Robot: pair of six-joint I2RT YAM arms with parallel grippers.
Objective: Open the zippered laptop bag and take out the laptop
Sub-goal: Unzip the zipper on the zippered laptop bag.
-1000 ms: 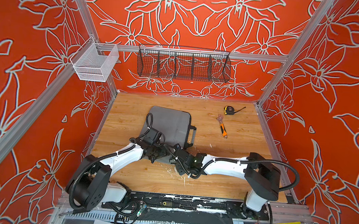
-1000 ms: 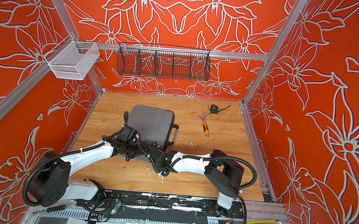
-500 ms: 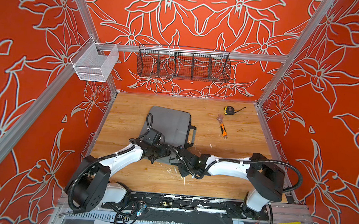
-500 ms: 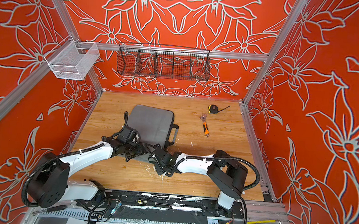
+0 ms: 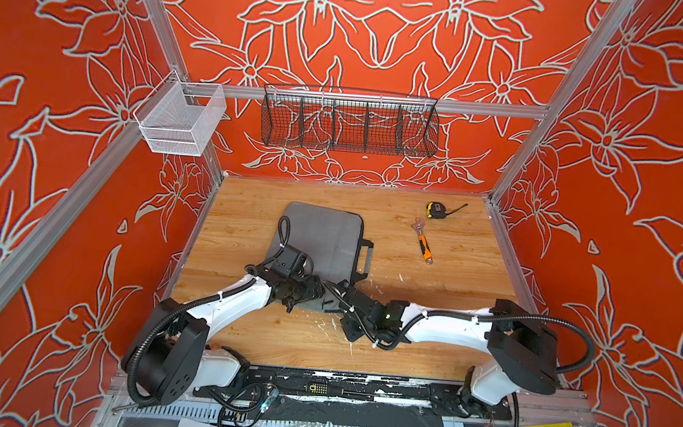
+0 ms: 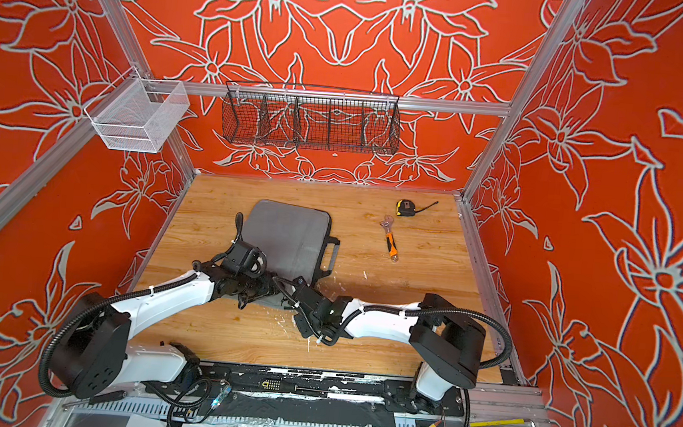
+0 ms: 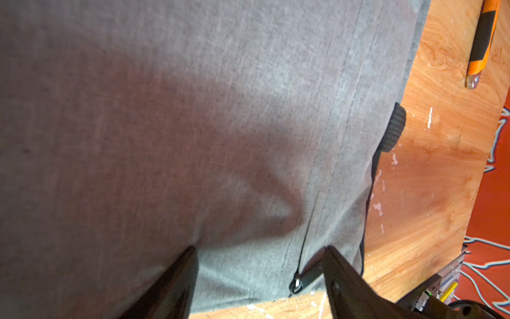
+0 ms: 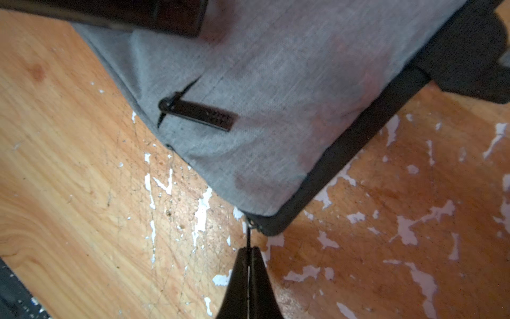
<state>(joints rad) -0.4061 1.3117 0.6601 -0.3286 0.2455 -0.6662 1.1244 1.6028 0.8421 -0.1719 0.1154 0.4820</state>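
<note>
There is one grey laptop bag (image 5: 321, 238). It has two zipper pulls: one flat pull (image 8: 201, 114) and one thin pull (image 8: 250, 236) at the right tool (image 8: 249, 265). There is one wrench (image 5: 423, 242) and one tape measure (image 5: 436, 210). Two baskets hang: one white basket (image 5: 178, 126), one black basket (image 5: 349, 125).

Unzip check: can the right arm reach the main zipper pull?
Likely yes: the right gripper is shut on the zipper pull at the zippered laptop bag's corner; the left gripper, open over the fabric, is clear of it.
</note>
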